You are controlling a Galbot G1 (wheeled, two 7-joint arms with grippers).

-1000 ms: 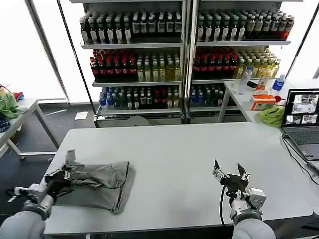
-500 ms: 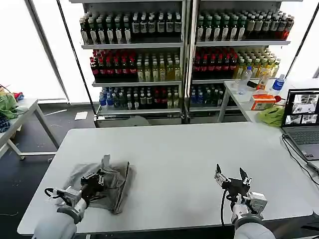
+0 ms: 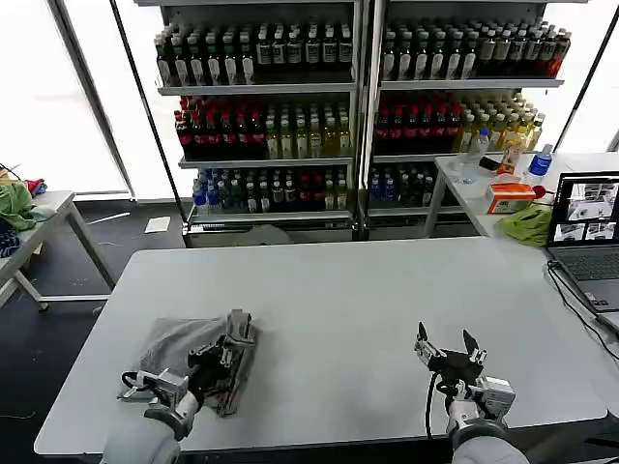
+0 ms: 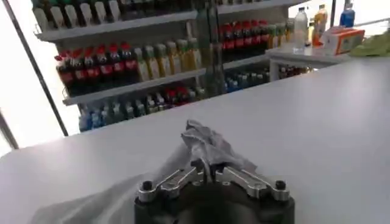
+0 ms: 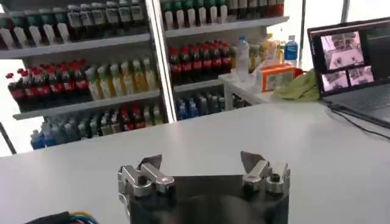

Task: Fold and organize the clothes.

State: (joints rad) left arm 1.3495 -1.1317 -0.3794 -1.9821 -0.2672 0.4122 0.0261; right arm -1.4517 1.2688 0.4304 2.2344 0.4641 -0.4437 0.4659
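Note:
A grey T-shirt [image 3: 184,348] lies bunched and partly folded on the white table [image 3: 329,290], at its front left. My left gripper [image 3: 227,350] is shut on a raised fold of the shirt at its right edge; in the left wrist view the gripper [image 4: 207,171] pinches the grey cloth [image 4: 207,146] between closed fingertips. My right gripper [image 3: 447,350] hovers open near the table's front right with nothing between its fingers; in the right wrist view the gripper [image 5: 203,163] shows its fingertips wide apart.
A laptop [image 3: 588,232] with a cable sits at the table's right edge. Behind stand drink shelves [image 3: 358,106]. A side table at the back right carries a lime-green cloth [image 3: 527,224] and an orange box [image 3: 510,197]. Another table with cloths [image 3: 14,205] stands far left.
My left gripper has carried the shirt's left part rightward over the rest, folding it into a narrower bundle. The right gripper has stayed almost in place, open.

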